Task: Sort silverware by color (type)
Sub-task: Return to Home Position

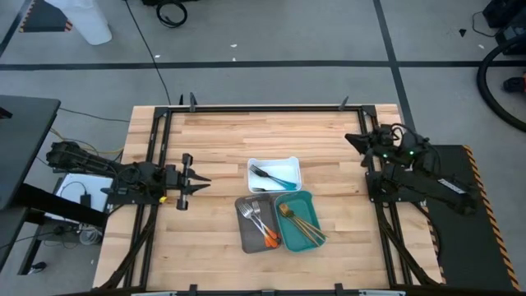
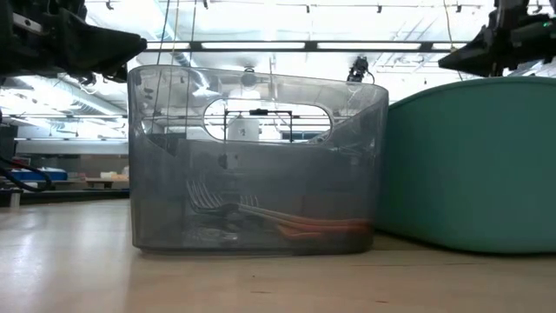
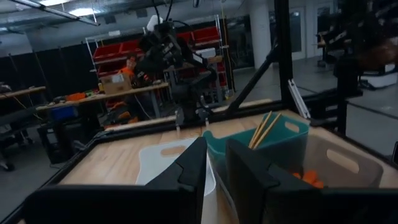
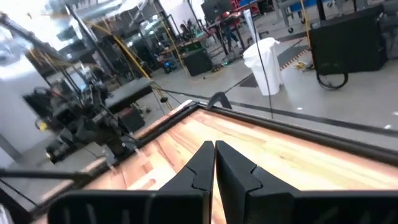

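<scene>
Three trays stand together mid-table. The white tray (image 1: 251, 164) holds blue-handled silverware (image 1: 276, 177). Forks with orange handles (image 1: 263, 226) lie in the grey tray (image 1: 241, 222). Gold-coloured pieces (image 1: 301, 227) fill the teal tray (image 1: 313, 202), their ends leaning on its wall (image 3: 264, 129). My left gripper (image 1: 205, 179) hovers left of the trays, pointing at them, open with nothing between its fingers (image 3: 216, 152). My right gripper (image 1: 350, 137) is shut and empty at the table's far right, raised and aimed across the bare wood (image 4: 214, 146).
A black metal frame (image 1: 263, 107) runs along the table's edges. Bare wood lies beyond the trays toward the far edge and on both sides. In the low view the grey tray (image 2: 252, 156) and teal tray (image 2: 469, 165) stand close to the camera.
</scene>
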Motion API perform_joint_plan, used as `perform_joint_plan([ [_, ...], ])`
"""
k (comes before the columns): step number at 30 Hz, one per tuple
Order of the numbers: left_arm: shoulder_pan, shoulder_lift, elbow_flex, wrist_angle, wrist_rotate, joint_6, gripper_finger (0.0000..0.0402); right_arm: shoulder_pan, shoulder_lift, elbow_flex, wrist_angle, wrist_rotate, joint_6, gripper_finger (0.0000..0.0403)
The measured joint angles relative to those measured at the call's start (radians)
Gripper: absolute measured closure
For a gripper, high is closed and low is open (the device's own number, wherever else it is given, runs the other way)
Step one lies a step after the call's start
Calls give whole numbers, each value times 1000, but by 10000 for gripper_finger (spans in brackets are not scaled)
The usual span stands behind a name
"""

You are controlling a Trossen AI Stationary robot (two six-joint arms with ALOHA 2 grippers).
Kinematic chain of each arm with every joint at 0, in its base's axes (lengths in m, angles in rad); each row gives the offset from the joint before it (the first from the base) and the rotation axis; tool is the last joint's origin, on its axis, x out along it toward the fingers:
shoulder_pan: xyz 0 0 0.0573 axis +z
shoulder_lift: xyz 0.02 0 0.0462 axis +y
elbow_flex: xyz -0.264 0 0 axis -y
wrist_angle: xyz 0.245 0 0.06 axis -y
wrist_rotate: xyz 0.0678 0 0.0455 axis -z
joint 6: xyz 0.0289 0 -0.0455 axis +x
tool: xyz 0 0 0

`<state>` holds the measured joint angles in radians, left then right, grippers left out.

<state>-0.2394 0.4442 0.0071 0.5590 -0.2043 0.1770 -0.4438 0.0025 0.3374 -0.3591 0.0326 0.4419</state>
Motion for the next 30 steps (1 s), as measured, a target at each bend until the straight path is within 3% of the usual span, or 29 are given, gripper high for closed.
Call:
perform_joint_plan([
  [6, 1, 0, 0, -15, -1, 18, 334, 4, 0, -102, 253, -26, 115, 380],
  [16, 1, -8, 0, -1, -62, -62, 338, 6, 0, -317, 446, -4, 163, 388],
  [21, 1, -16, 0, -16, -42, -87, 350, 18, 1, -331, 416, -47, 163, 389],
  [27, 1, -13, 0, -46, -38, -61, 351, 24, 1, -331, 403, -3, 172, 388],
  [30, 1, -13, 0, -86, -38, -55, 351, 25, 1, -331, 386, -7, 86, 387],
])
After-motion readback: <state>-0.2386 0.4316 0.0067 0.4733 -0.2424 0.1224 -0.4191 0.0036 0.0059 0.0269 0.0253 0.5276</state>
